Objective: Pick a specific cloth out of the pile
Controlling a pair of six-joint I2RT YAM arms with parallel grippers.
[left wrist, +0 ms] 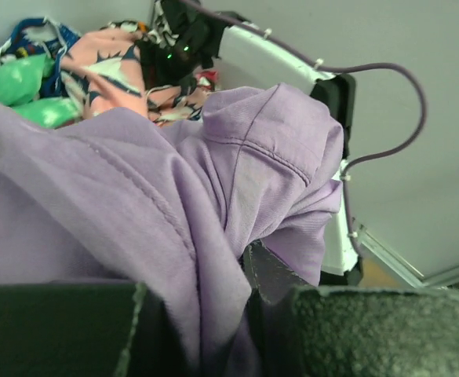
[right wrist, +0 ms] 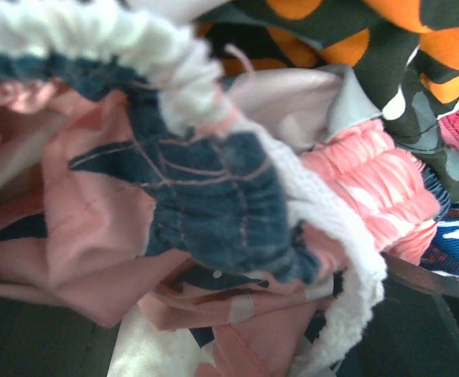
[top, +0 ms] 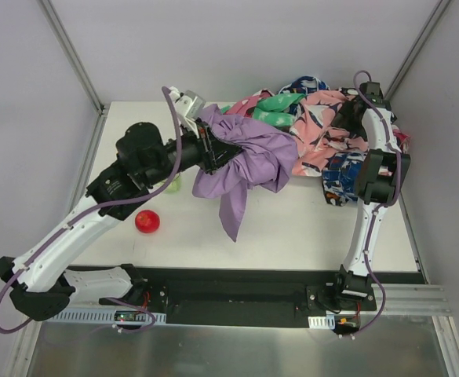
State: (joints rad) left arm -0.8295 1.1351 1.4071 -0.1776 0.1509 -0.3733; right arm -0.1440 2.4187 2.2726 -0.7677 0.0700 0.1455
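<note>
From the top camera, the left arm reached up from its base at the near left corner, elbow bent, forearm slanting toward the middle of the desk [top: 307, 236]. The left pincer [top: 210, 149] was closed on the cloth [top: 253, 153], whose folds bunched around it. The cloth was plain lavender. It spread left of the pile [top: 323, 126], its right edge against a pink printed piece there, and one narrow tail trailed toward the near side. The right arm stood upright at the right edge and folded over at the top. The right pincer [top: 344, 111] was down among the pile's cloths, and I could not tell how its jaws stood. A red ball [top: 147, 221] lay beside the left forearm.

The left wrist camera showed what the top view hid. The cloth [left wrist: 135, 204] ran down between the two dark fingers of the left pincer [left wrist: 213, 334] and was pinched there. Stitched seams crossed the soft fabric. Behind it were the pile [left wrist: 96, 71] in pink, green and blue, and the right arm's white link [left wrist: 276, 63].

The right wrist camera was filled by the pile [right wrist: 205, 188] at close range. It showed pink fabric with dark blue print, a white ruffled edge and an orange-and-black piece [right wrist: 386, 31]. No lavender showed, and the fingers could not be made out.
</note>
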